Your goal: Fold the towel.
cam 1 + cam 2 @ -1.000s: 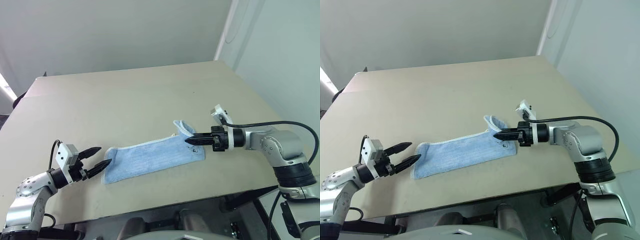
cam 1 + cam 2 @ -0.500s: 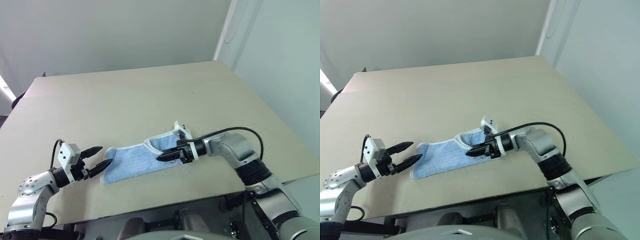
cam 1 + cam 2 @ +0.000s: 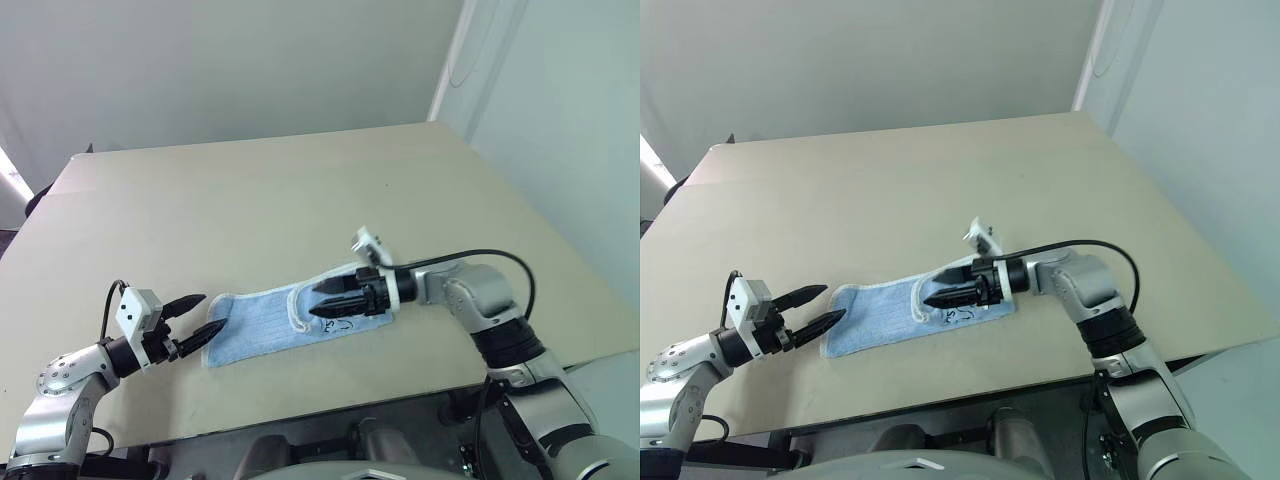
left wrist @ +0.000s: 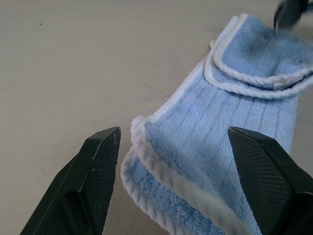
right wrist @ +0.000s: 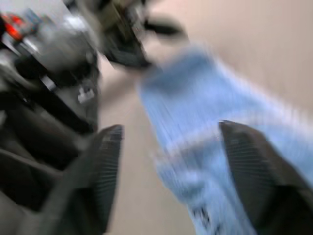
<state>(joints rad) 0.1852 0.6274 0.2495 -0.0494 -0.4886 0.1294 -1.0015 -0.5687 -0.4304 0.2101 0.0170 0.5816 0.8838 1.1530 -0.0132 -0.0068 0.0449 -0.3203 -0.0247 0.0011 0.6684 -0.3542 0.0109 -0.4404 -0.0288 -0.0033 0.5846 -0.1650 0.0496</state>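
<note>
Towel half-folded on the table, both my grippers released.

Head views: the towel (image 3: 285,316) lies near the table's (image 3: 270,200) near edge, its right end flapped over; my right gripper (image 3: 322,298) spread above the flap, my left gripper (image 3: 200,315) spread at its left end.
Left wrist view: fingers (image 4: 95,169) flank the towel's end.

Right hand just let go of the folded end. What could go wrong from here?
The right hand is open, its fingers low over the folded flap of the towel; pulling back could snag the terry and undo the fold. The flap lies skewed, so edges may not line up. The open left hand sits close to the towel's other end and could nudge it.
</note>
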